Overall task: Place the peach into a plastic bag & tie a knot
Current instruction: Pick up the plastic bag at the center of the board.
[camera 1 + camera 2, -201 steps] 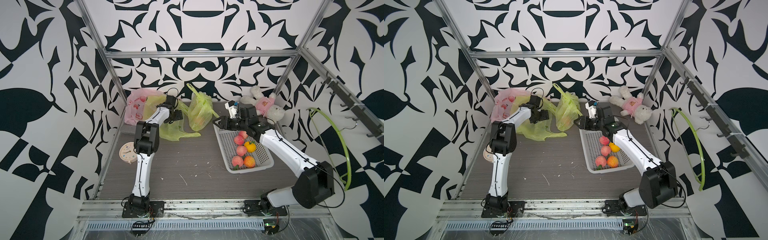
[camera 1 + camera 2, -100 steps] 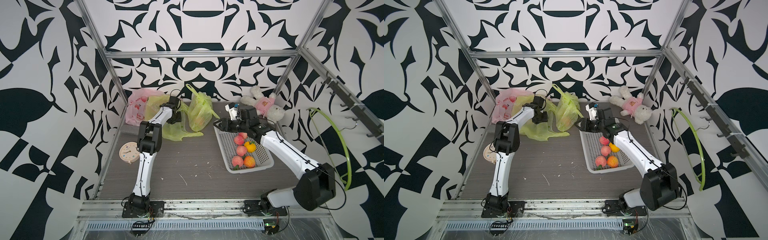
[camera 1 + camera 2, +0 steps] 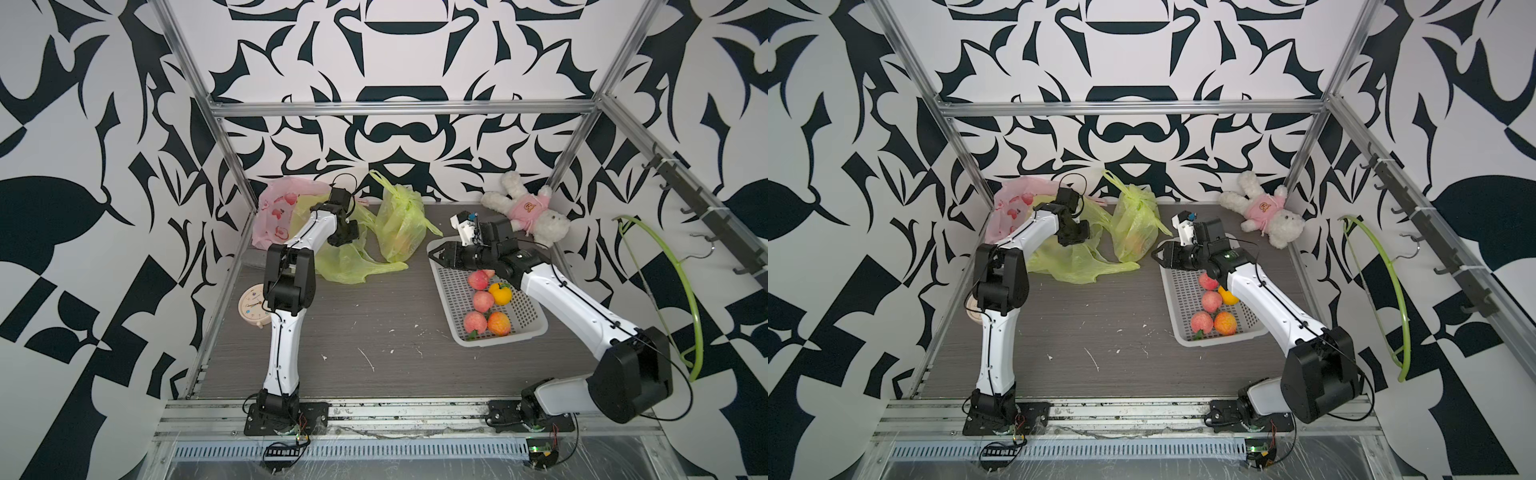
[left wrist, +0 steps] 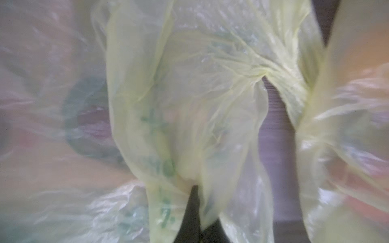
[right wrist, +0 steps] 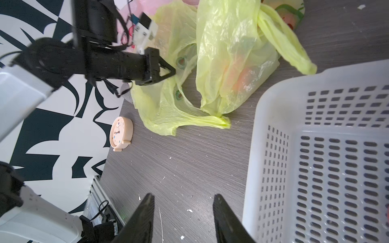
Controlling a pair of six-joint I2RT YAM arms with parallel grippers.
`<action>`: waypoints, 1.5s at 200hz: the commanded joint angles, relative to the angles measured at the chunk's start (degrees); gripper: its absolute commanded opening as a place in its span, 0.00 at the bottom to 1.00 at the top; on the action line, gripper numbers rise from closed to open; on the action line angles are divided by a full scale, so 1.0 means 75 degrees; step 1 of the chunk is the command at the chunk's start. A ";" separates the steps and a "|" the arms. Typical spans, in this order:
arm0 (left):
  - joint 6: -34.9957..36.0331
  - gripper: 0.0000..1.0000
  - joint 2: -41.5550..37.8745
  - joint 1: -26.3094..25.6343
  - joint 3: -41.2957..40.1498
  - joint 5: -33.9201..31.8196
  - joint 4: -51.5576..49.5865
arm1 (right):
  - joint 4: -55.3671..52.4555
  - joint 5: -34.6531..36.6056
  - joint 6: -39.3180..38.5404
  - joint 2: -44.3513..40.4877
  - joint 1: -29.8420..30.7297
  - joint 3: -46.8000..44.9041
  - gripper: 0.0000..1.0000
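With the tabletop (image 3: 374, 332) read from above as a clock face, twelve at the back wall, four peaches (image 3: 483, 301) lie in the white basket (image 3: 449, 286) at about three o'clock, beside two oranges (image 3: 500, 293). The left gripper (image 5: 171, 72) is at about eleven o'clock, its jaws closed on the film of the loose yellow-green bag (image 3: 345, 266), which lies crumpled and flat on the tabletop. The left wrist view shows thin plastic gathered around the dark fingertips (image 4: 194, 210). A knotted yellow-green bag (image 3: 401, 230) with fruit inside stands just beside it at twelve o'clock. The right gripper (image 5: 183, 218) hovers over the basket's far corner nearest the bags, jaws partly apart and empty. A pink bag (image 3: 276, 208) sits in the ten o'clock corner, an alarm clock (image 3: 252, 301) at nine, a plush rabbit (image 3: 525, 212) at two.
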 commanded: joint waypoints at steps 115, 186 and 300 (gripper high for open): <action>-0.0584 0.00 -0.5461 -0.0504 -0.4026 0.1990 -0.0294 | 0.2422 -0.1046 0.2262 0.1707 0.1635 0.1232 0.67; -0.1177 0.00 -0.6176 -0.1356 -0.4918 0.1965 0.0269 | 0.2589 -0.0935 0.2548 0.2658 0.2232 0.1888 0.70; -0.1286 0.00 -0.6958 -0.1380 -0.5546 0.1538 0.0291 | 0.1284 0.0600 0.1351 0.1416 0.1700 0.0057 0.00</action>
